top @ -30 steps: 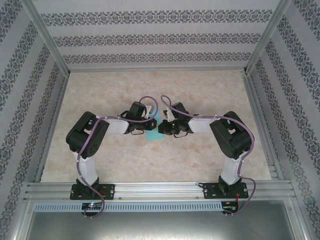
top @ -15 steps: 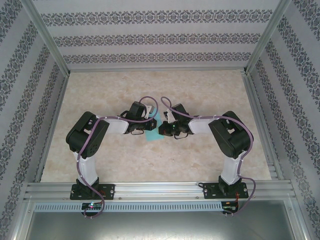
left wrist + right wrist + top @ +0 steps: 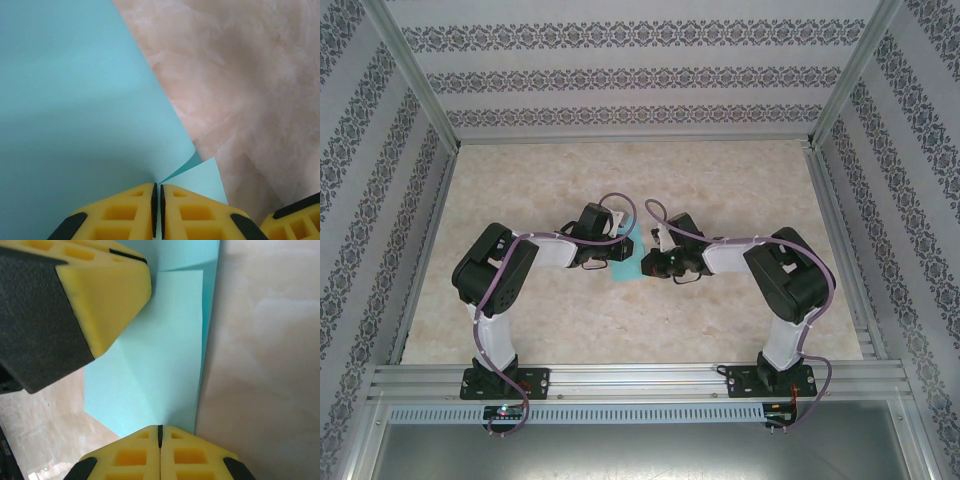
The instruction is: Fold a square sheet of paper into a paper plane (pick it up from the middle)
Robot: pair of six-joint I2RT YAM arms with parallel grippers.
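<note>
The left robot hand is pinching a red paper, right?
Not red. The paper is teal-blue, as the left wrist view shows. The left gripper is part open at the paper's edge, with no clear pinch.

No legible text, labels, numbers — none readable anywhere.

Sheet of paper [image 3: 629,252] sits at centre of table [image 3: 720,180], between your grippers: left gripper [image 3: 157,187] on its left, right gripper [image 3: 160,429] on its right.

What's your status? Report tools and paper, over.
Left tool part open on the sheet. Right tool shut on it. Sheet creased, partly folded. Tools close together.
</note>
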